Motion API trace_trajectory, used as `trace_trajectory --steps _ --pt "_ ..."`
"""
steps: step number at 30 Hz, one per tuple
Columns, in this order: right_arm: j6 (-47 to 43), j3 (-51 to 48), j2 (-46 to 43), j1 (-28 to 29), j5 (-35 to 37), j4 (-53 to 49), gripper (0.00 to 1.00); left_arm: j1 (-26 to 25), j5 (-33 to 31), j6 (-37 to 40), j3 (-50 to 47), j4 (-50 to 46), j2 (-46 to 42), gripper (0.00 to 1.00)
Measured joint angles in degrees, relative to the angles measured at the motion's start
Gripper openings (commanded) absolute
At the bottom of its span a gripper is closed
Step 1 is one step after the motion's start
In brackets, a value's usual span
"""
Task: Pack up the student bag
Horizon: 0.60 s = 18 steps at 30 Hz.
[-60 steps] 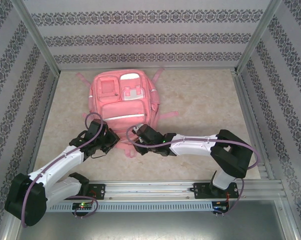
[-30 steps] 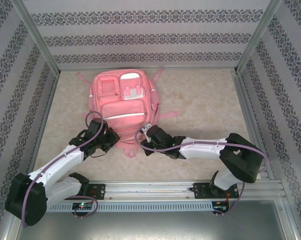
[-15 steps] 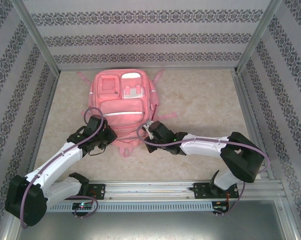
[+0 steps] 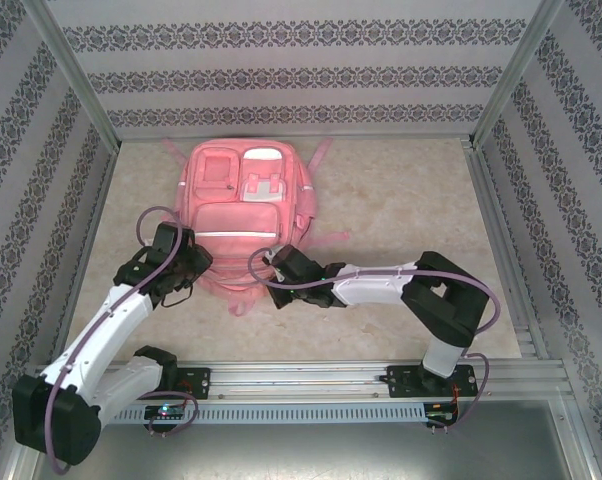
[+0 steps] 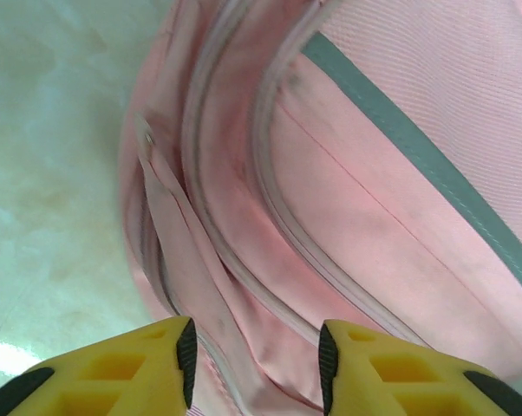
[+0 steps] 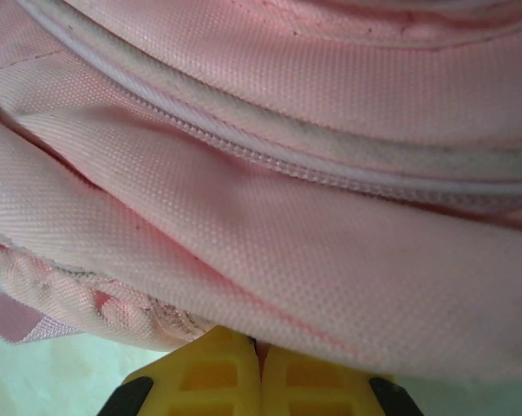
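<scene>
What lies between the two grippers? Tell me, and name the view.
The bottom edge of the student bag fills the gap between left gripper and right gripper, in the top external view.

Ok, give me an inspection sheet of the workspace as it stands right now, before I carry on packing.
Surface: pale marbled table.
Job's things: pink student bag lying flat, front pockets up, straps spread out.
Clutter: nothing seen.
Grippers: left end effector open at the bag's near left corner, with nothing between its fingers. Right end effector shut under the bag's near edge; cannot tell if it pinches cloth.
Cables: purple cables run along both arms and loop beside the bag; no snag seen.
Surroundings: patterned wall panels, aluminium frame posts, mounting rail at the near edge.
</scene>
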Motion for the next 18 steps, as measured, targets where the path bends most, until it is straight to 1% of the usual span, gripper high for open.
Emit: trace_trajectory --steps 4,8,12,15,18 --pt "1.5 1.0 1.5 0.7 -0.2 1.6 0.00 -0.3 3.9 -3.6 -0.9 0.5 -1.3 0.43" --pt "2.8 1.8 3.0 0.7 -0.6 2.8 0.00 -3.3 6.0 -7.7 -3.1 0.7 -0.8 0.43" --pt "3.7 2.7 3.8 0.7 -1.1 3.2 0.00 -5.8 7.2 -11.4 -3.5 0.6 0.0 0.48" --pt "4.5 3.5 4.7 0.8 -1.7 3.7 0.00 -6.1 7.2 -13.6 -3.8 0.7 -0.4 0.50" --pt "4.9 3.9 5.2 0.8 -2.0 4.2 0.00 -6.1 7.1 -15.1 -5.0 1.1 -0.5 0.50"
